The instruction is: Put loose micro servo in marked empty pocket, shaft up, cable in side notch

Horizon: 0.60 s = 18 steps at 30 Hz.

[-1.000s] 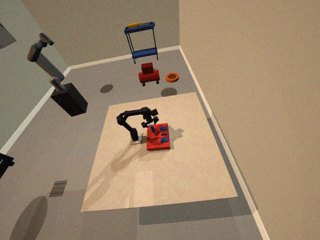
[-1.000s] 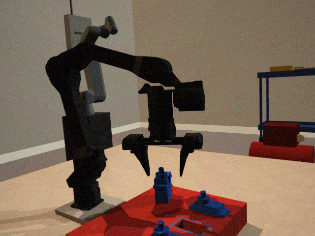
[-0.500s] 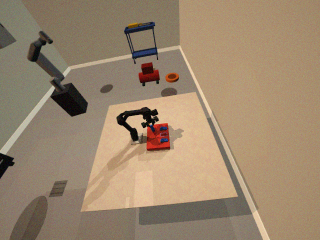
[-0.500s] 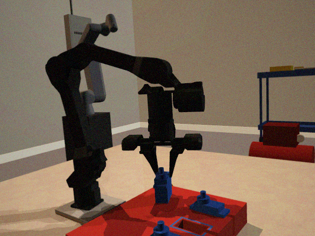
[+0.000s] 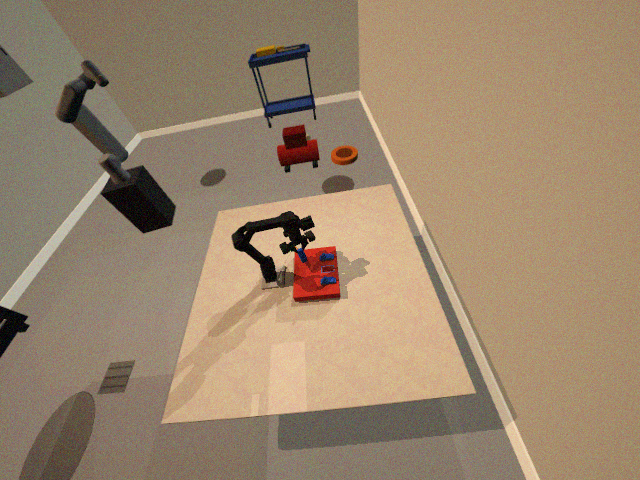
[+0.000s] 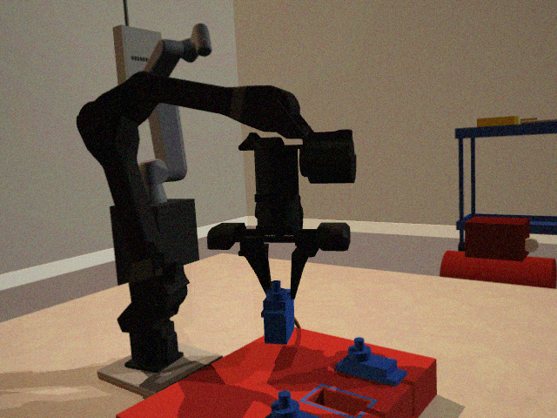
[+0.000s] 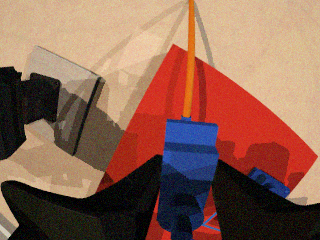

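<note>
Claw (image 6: pixel 281 287) fingers were clamped on the upper body of the loose blue micro servo (image 6: pixel 277 317), one finger on each side. Held upright, the servo had its output shaft at the top, between the fingertips, and its base at the far corner of the red deck (image 6: pixel 251 378); contact with the deck could not be determined. An orange cable (image 7: pixel 190 60) ran from the servo beyond the deck edge. The blue-outlined pocket (image 6: pixel 338 398) lay apart from the servo, between two seated servos (image 6: pixel 368 363). Deck and arm base rested on the tabletop (image 5: pixel 330 351).
</note>
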{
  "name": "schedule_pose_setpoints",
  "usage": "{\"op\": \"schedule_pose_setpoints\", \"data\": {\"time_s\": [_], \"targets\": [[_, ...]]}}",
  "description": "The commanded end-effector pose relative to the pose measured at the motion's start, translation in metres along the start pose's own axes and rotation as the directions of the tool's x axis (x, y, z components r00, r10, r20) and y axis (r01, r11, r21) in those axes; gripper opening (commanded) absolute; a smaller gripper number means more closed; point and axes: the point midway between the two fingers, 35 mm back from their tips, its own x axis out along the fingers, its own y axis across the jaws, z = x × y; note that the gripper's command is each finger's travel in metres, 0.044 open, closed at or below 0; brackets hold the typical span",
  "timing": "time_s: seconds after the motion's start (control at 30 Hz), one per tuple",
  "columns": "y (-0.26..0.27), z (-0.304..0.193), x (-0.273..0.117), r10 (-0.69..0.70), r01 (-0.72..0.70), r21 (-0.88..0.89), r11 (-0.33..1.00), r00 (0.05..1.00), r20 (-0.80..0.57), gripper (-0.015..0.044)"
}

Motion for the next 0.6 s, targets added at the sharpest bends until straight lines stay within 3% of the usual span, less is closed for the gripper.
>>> {"op": "schedule_pose_setpoints", "data": {"time_s": [0.0,0.57], "targets": [[0.002,-0.001,-0.007,-0.021,0.021,0.003,1.000,1.000,-0.005,0.0000],[-0.016,-0.009,-0.008,-0.022,0.022,0.003,1.000,1.000,-0.006,0.0000]]}}
